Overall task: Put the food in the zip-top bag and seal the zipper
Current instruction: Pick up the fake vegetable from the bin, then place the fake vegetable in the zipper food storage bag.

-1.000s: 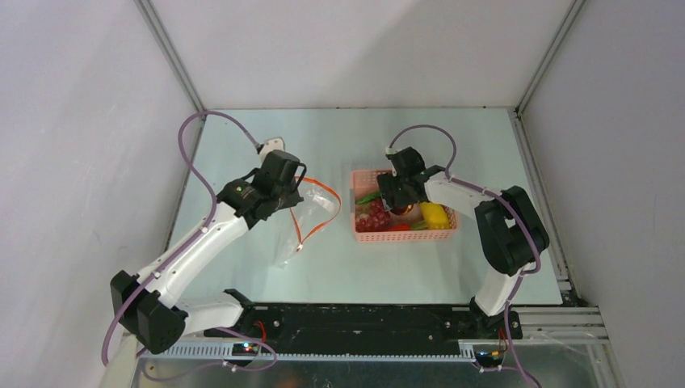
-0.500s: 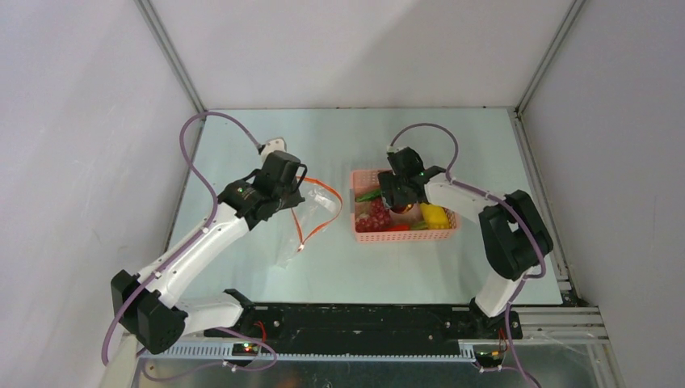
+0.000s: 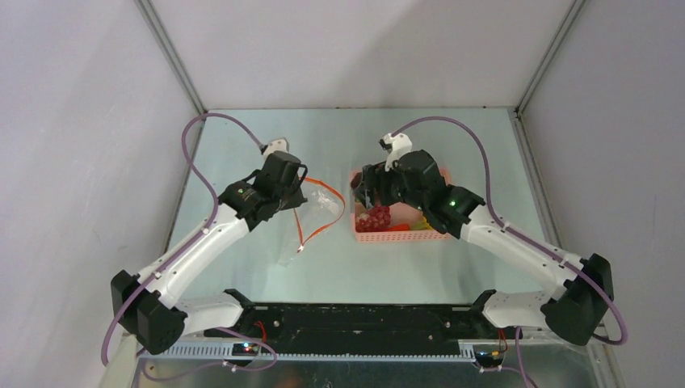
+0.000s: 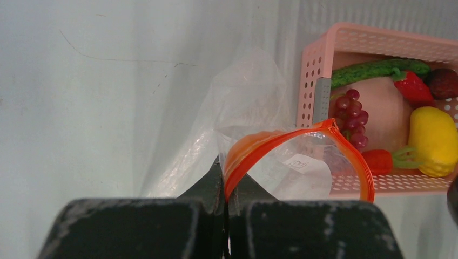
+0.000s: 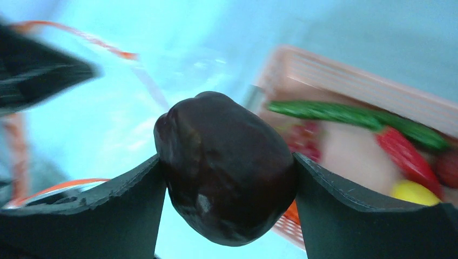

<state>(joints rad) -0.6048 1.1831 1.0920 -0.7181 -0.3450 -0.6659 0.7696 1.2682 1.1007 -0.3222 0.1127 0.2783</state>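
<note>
From above, the left gripper [image 3: 299,187] pinches the mouth of the zip-top bag [image 3: 311,212], a clear crinkly film lying on the pale green, matte table [image 3: 452,137]. Its zipper [image 3: 320,229], a thin orange-red strip, loops open. The right gripper [image 3: 365,191] hangs over the left end of the pink mesh basket [image 3: 400,237], just beside the bag. Plain white walls [image 3: 355,48] and metal corner posts [image 3: 174,61] enclose the table.

In the left wrist view, the black jaws are fully closed on the zipper strip, and the mouth arches into an oval. Behind it the perforated plastic basket holds a knobbly grape bunch [image 4: 351,110], a bumpy long green pod [image 4: 378,69], a smooth yellow lemon-like fruit [image 4: 435,140] and a red chili [image 4: 378,161].

In the right wrist view, two matte black fingers [image 5: 108,216] clamp a glossy dark round fruit [image 5: 227,167]. The bag mouth and the basket are blurred behind it.
</note>
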